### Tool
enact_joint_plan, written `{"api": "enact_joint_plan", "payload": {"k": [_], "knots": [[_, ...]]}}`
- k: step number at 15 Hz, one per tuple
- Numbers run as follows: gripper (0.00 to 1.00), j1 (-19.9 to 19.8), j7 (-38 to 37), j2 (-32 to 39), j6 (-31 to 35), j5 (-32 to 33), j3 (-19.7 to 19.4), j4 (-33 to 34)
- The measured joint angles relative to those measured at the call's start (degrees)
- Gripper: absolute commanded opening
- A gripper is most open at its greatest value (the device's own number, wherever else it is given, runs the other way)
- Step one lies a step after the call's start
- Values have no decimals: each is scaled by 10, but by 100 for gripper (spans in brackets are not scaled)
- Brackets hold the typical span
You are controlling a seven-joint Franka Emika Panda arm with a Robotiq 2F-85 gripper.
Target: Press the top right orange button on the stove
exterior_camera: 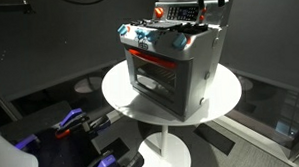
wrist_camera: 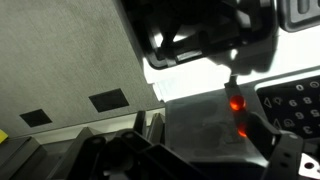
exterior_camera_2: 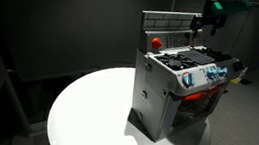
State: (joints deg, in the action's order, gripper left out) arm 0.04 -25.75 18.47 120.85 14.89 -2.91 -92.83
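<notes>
A grey toy stove (exterior_camera: pixel 174 68) stands on a round white table (exterior_camera: pixel 120 95); it also shows in an exterior view (exterior_camera_2: pixel 172 93). A red-orange button (exterior_camera: pixel 159 11) sits on its back panel, seen in both exterior views (exterior_camera_2: pixel 157 43). My gripper (exterior_camera: pixel 201 6) hangs above the back panel's other end (exterior_camera_2: pixel 209 19). In the wrist view two glowing orange buttons (wrist_camera: pixel 235 103) (wrist_camera: pixel 242 130) lie by one dark finger. The gripper (wrist_camera: pixel 198 132) looks open and empty, with grey stove surface between the fingers.
The stove has dark burners (exterior_camera_2: pixel 193 63) on top and an oven window (exterior_camera: pixel 154 68) below a red handle. Dark curtains surround the table. Blue-and-black equipment (exterior_camera: pixel 71 124) sits on my stand beside the table.
</notes>
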Motion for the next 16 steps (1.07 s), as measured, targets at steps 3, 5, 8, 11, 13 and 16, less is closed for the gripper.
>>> {"api": "enact_joint_plan", "payload": {"k": [3, 5, 8, 11, 13, 16], "knots": [[100, 0, 2, 0, -2, -1, 0, 0], [100, 0, 16, -3, -12, -15, 0, 0], [100, 0, 61, -14, -35, -54, 0, -3], [100, 0, 108, -33, -79, -90, 1, -8], [100, -1, 133, -51, -112, -102, 1, -17], [100, 0, 153, -81, -141, -106, 2, -44]]}}
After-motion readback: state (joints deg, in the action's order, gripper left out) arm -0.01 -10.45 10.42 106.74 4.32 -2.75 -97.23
